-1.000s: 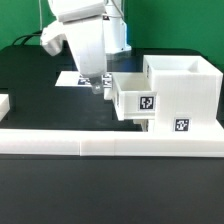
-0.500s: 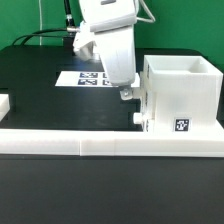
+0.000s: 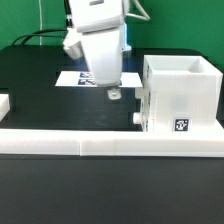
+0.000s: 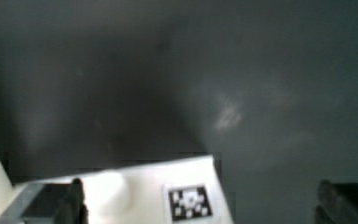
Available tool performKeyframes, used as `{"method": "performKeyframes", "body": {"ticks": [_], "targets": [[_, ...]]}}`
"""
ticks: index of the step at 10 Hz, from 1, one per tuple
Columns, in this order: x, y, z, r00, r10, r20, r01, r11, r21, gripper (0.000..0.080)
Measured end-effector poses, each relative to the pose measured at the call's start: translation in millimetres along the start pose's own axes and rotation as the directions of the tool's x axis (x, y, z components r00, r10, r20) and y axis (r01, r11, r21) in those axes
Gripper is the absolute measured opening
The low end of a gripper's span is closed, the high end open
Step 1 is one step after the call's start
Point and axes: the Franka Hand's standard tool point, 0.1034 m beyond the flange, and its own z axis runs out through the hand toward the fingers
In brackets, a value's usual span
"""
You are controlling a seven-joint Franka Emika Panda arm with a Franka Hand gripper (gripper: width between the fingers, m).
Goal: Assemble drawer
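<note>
Nearest the camera in the exterior view, a long low white border rail point(image 3: 110, 146) runs across the front edge of the black table point(image 3: 40, 90). At the exterior view's far left, a small white block point(image 3: 4, 103) sits just behind that rail, cut off by the frame edge.

Behind the rail on the exterior view's right stands the drawer's large matte white cube-like hollow shell point(image 3: 182, 95), open at the top, with a small black-and-white square tag point(image 3: 181, 126) low on its near face. The front of a smaller white box point(image 3: 143, 106) shows at the shell's left side, pushed almost fully in so that only a narrow edge stands out.

Just left of the shell and above the table hangs the white two-finger gripper point(image 3: 113, 94), its fingertips clear of the table and a little apart from the shell. It holds nothing. In the wrist view the two dark fingertips point(image 4: 53, 202) sit well apart at opposite sides, so the jaws are spread wide.

Farther back, partly hidden by the arm, the flat white marker board point(image 3: 78, 78) lies on the table.
</note>
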Motion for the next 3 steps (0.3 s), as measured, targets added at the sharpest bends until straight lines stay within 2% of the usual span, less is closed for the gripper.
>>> {"method": "performKeyframes", "body": {"ticks": [1, 2, 3], "targets": [[-10.5, -1.4, -5.0, 1.000, 0.007, 0.001, -0.007, 1.000, 0.004, 0.0649], [-11.5, 0.1, -10.8, 1.000, 0.014, 0.013, -0.014, 1.000, -0.016, 0.0649], [-7.4, 0.6, -12.6, 0.999, 0.030, 0.020, -0.029, 0.998, -0.061, 0.0649]]}}
